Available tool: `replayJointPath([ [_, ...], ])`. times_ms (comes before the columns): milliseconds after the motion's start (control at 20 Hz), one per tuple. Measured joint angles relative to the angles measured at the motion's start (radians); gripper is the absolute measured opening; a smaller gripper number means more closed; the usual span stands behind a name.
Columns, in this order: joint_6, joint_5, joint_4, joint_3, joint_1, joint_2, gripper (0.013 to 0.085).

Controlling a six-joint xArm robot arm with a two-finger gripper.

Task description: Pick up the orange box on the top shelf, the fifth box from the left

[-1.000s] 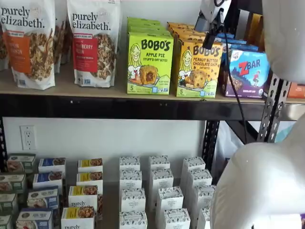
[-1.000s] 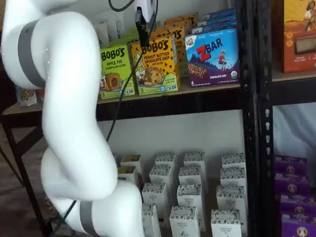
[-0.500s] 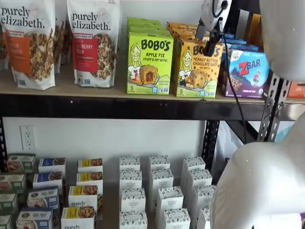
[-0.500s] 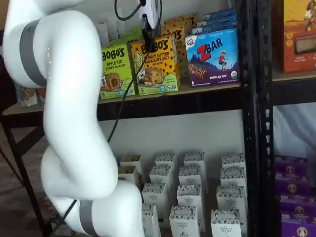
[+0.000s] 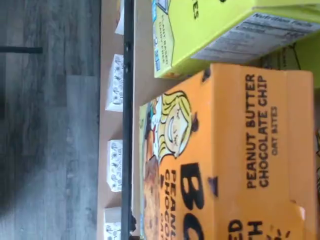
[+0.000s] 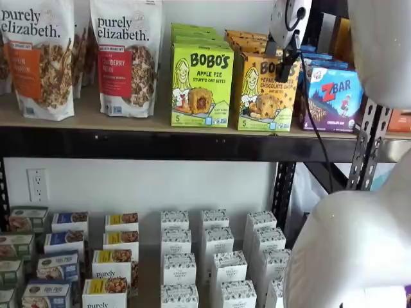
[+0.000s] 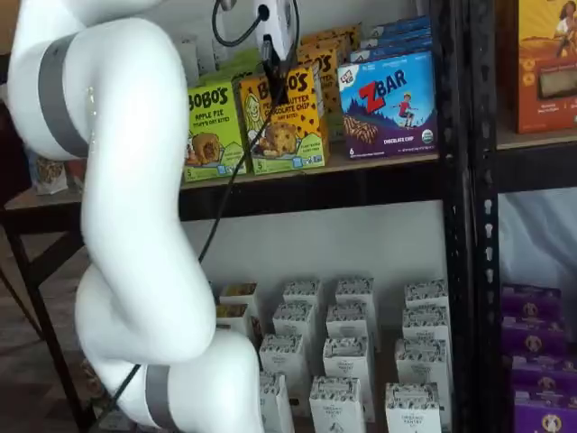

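In front of the orange box (image 6: 267, 91) hangs the tool (image 6: 283, 61), fully spread, holding nothing.

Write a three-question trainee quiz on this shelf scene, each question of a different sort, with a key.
1. True or false: the orange box stands upright on the top shelf.
2. Which box stands next to the orange box on the side away from the green box? A) ZBAR box B) granola bag C) white carton
3. Fill in: the end effector is in front of the ____ box's upper edge.

Key: 1 true; 2 A; 3 orange.
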Motion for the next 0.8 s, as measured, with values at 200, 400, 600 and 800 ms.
replayJointPath([
  [200, 0.005, 0.015, -0.020, -0.001, 0.007, 0.005, 0.0850],
  [400, 0.006, 0.013, -0.028, 0.008, 0.009, 0.004, 0.0850],
  [600, 0.009, 0.017, -0.042, 0.010, 0.014, 0.006, 0.0850],
  [800, 0.012, 0.035, -0.054, 0.001, 0.018, 0.015, 0.0850],
])
